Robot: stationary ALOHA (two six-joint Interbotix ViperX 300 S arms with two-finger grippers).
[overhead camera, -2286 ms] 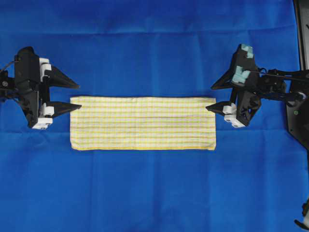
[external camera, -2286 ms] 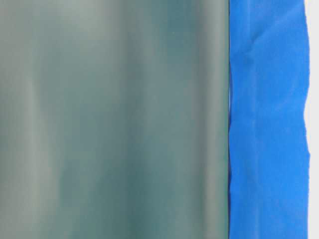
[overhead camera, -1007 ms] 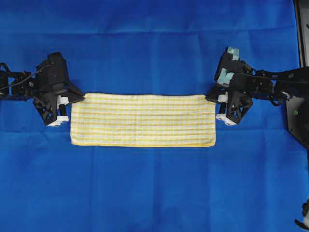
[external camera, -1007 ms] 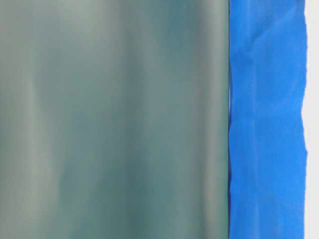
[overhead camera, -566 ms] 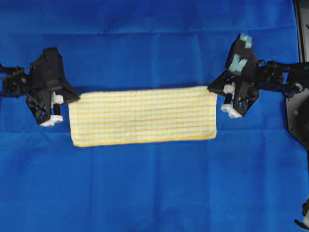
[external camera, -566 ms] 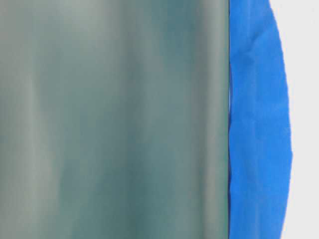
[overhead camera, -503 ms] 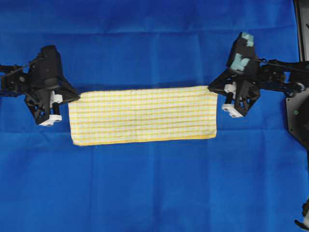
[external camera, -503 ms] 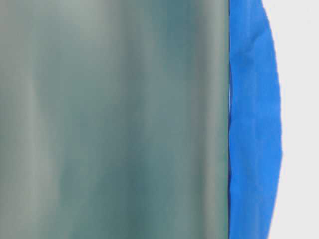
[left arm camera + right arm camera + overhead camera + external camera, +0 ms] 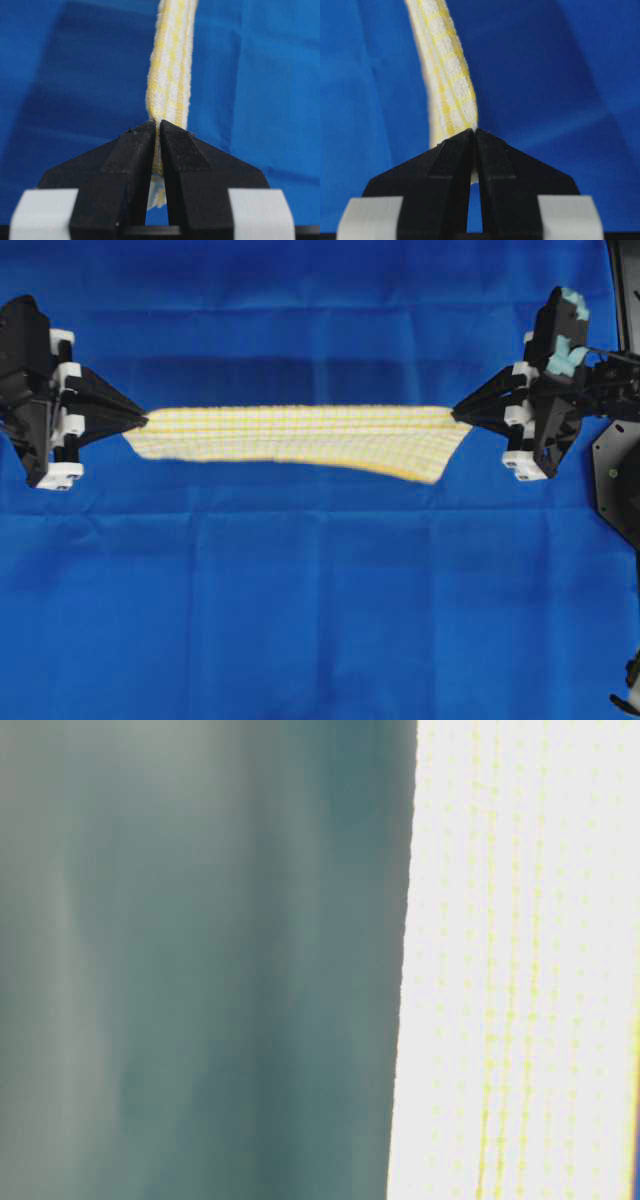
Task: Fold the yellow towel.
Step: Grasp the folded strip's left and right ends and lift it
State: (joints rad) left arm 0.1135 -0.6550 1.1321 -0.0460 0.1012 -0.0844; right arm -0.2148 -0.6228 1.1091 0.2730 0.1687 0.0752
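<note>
Overhead view shows the yellow towel (image 9: 300, 437) strung between both grippers, long axis running straight across from left to right, lifted clear of the blue backdrop cloth (image 9: 320, 610), with a dark shadow band on the cloth just beyond it. Hangs as a narrow strip seen nearly edge-on, sagging lower toward its right end, where a loose corner droops below the pinch.

Left gripper (image 9: 143, 421) pinches the left end, jaws pressed together on the hem. Right gripper (image 9: 455, 417) does the same at the right end. Left wrist view confirms it: black fingertips (image 9: 135, 145) closed on the layered yellow edge (image 9: 167, 75), which runs straight away from the jaws. Right wrist view matches, pads (image 9: 457, 147) shut on the towel (image 9: 450, 85), which curves away to the left.

Seems already folded once lengthwise, judging by the doubled edge in the wrist views. Unequal reach on the two sides; right gripper a little nearer to the middle. Next fold probably turns on this axis: either bringing one end across to the other, or laying the strip down and carrying the held edge over toward the near side.

Nothing else around but the dark frame (image 9: 625, 300) at the right edge. Table-level view mostly blurred grey-green, with bright checked fabric (image 9: 520, 970) filling its right side.
</note>
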